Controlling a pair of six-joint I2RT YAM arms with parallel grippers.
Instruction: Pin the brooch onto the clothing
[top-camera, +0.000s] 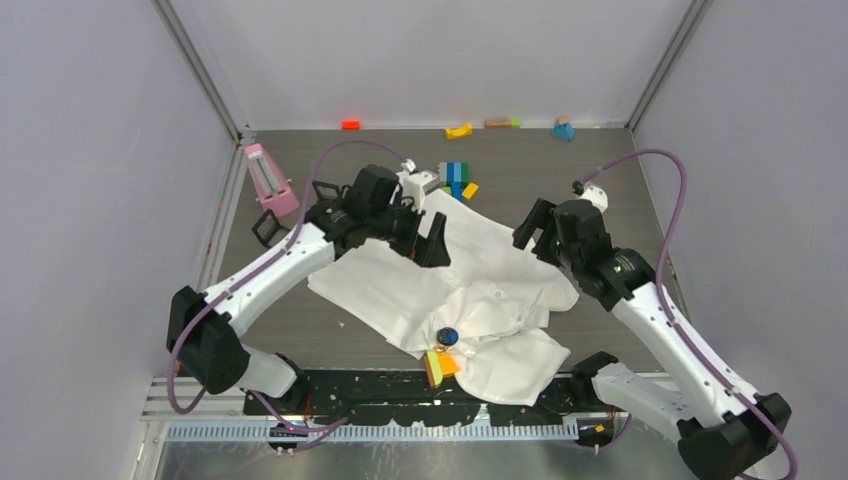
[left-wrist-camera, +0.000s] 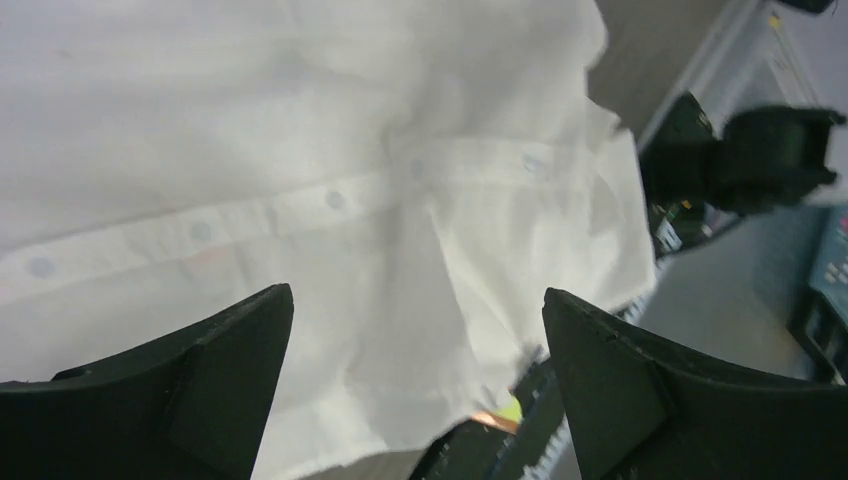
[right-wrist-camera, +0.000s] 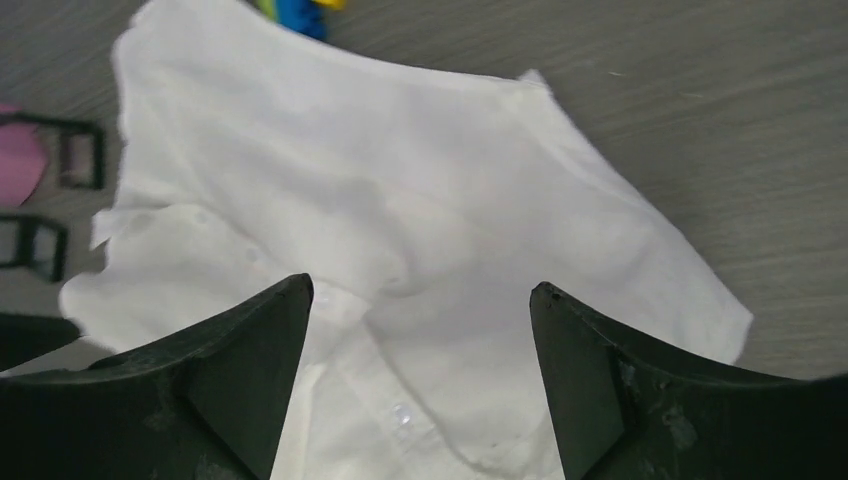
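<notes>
The white shirt (top-camera: 470, 290) lies crumpled in the middle of the table. The brooch (top-camera: 447, 336), dark-blue and round with a bit of gold, sits on the shirt's near edge, beside an orange and green block (top-camera: 438, 366). My left gripper (top-camera: 428, 238) is open and empty, above the middle of the shirt; in its wrist view (left-wrist-camera: 415, 300) it faces the button row (left-wrist-camera: 330, 200). My right gripper (top-camera: 533, 228) is open and empty, above the shirt's right side; its wrist view (right-wrist-camera: 420, 290) shows the shirt (right-wrist-camera: 400, 200) below. The brooch does not show in either wrist view.
Coloured blocks (top-camera: 457, 178) lie just behind the shirt, and more lie along the back wall (top-camera: 459, 130). A pink object (top-camera: 270, 180) and a black-framed box (top-camera: 268, 228) stand at the left. A black rail (top-camera: 400, 395) runs along the near edge.
</notes>
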